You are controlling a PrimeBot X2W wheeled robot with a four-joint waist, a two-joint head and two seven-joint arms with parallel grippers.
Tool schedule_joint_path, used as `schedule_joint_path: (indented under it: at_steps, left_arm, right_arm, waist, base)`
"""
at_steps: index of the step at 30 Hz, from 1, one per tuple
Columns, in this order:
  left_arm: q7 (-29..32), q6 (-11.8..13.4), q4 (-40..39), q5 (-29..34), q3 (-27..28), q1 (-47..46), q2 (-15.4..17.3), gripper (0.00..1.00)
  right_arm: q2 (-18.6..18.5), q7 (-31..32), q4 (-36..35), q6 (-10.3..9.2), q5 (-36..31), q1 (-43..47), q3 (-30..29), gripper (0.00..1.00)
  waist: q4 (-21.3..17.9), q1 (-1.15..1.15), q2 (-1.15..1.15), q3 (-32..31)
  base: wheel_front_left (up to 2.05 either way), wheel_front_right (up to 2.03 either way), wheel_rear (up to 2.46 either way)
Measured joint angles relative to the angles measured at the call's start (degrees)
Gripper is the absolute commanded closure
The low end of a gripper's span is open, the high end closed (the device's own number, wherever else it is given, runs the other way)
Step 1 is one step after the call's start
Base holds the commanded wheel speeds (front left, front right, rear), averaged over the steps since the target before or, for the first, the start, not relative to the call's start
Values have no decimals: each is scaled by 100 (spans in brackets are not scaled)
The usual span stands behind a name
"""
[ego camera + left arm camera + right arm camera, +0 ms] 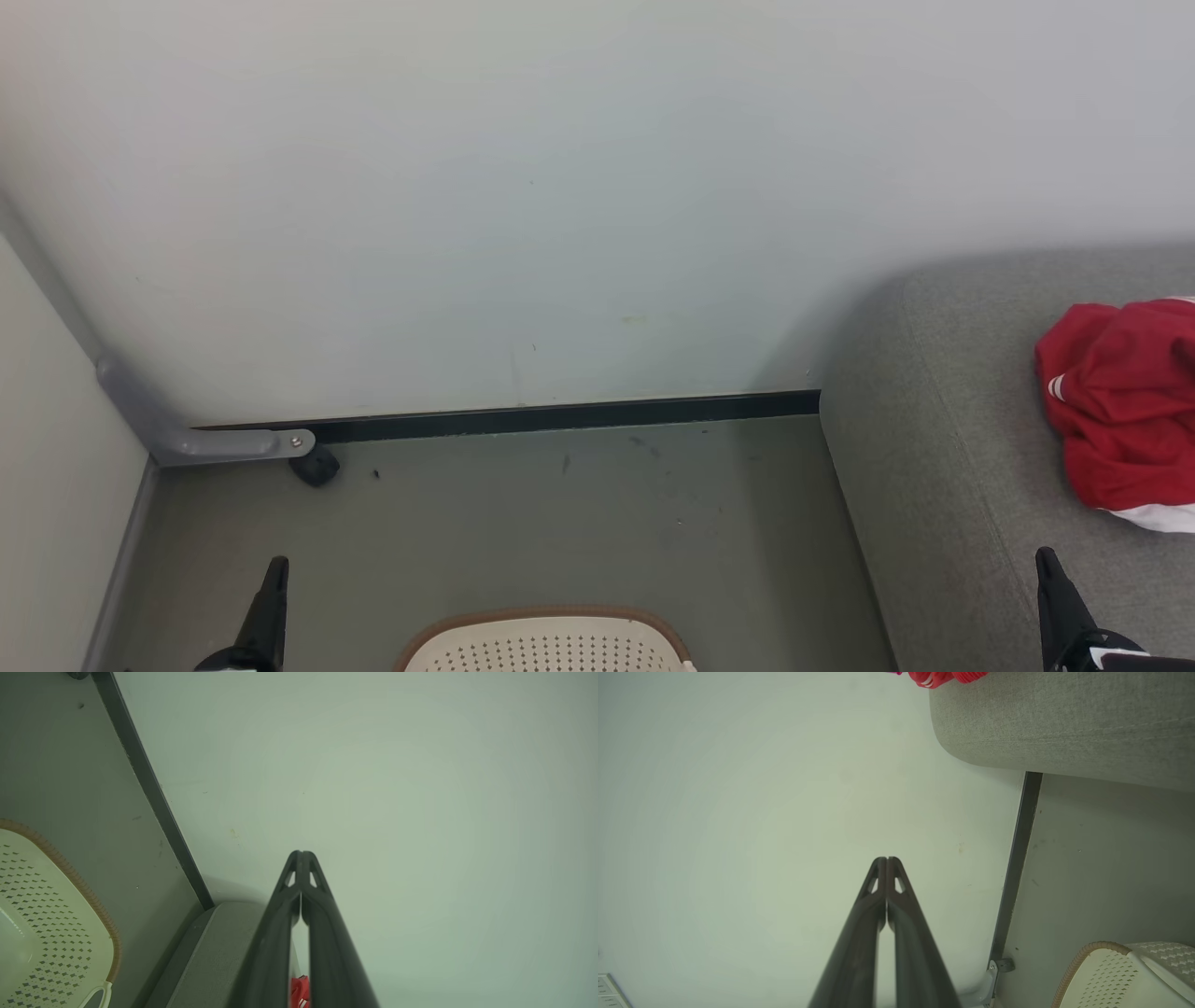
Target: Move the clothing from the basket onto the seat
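Note:
Red clothing point(1120, 411) with white bands lies bunched on the grey seat point(943, 448) at the right of the head view. Slivers of the clothing point(945, 676) and the seat point(1064, 718) cross the top of the right wrist view. The cream basket point(546, 644) with its brown rim stands on the floor at the bottom centre; what it holds is hidden. My left gripper point(276, 567) rises at the lower left, fingers pressed together, holding nothing. Over the seat's front, my right gripper point(1046, 558) is likewise shut and bare. Both wrist views show the tips touching point(302, 853) point(886, 859).
A pale wall point(560, 187) closes the space ahead, with a dark skirting strip point(560, 415) at its foot. A grey bracket with a black caster point(313, 464) sits in the left corner. Grey floor point(560, 523) lies between the wall and the basket.

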Motion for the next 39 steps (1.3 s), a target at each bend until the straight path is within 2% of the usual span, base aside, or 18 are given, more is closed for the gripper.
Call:
schedule_joint_path:
  at_steps: [39]
  left_arm:
    - [0,0,5,0,0,0,0,100]
  right_arm:
    - [0,0,-1,0,1,0,0,100]
  waist:
    - [0,0,0,0]
  base:
    - [0,0,0]
